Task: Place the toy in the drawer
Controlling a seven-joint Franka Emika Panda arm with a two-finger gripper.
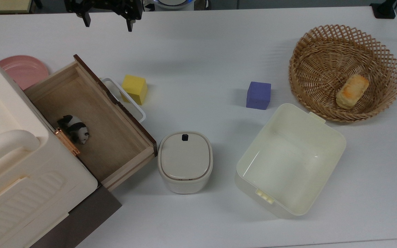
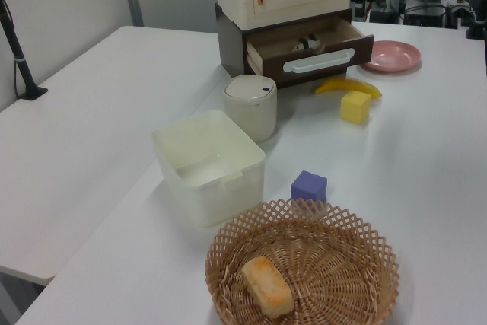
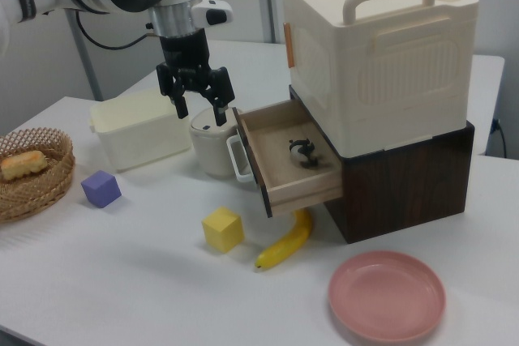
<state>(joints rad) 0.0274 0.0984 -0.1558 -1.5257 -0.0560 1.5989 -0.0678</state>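
Observation:
The toy (image 1: 74, 128), a small black-and-white panda, lies inside the open light-wood drawer (image 1: 115, 144), close to the cabinet side. The right view shows the toy (image 3: 304, 152) on the floor of the drawer (image 3: 285, 190), and the left view shows the toy (image 2: 307, 43) behind the white handle (image 2: 323, 60). My gripper (image 1: 108, 24) hangs open and empty at the top view's upper left, well away from the drawer. In the right view the gripper (image 3: 200, 112) hovers above the table to the left of the drawer.
A yellow cube (image 1: 134, 89) and a banana (image 3: 286, 241) lie by the drawer front. A lidded cream pot (image 1: 185, 161), cream bin (image 1: 333, 136), purple cube (image 1: 258, 95), wicker basket (image 1: 384, 55) with bread (image 1: 352, 90), and pink plate (image 1: 22, 70) stand around.

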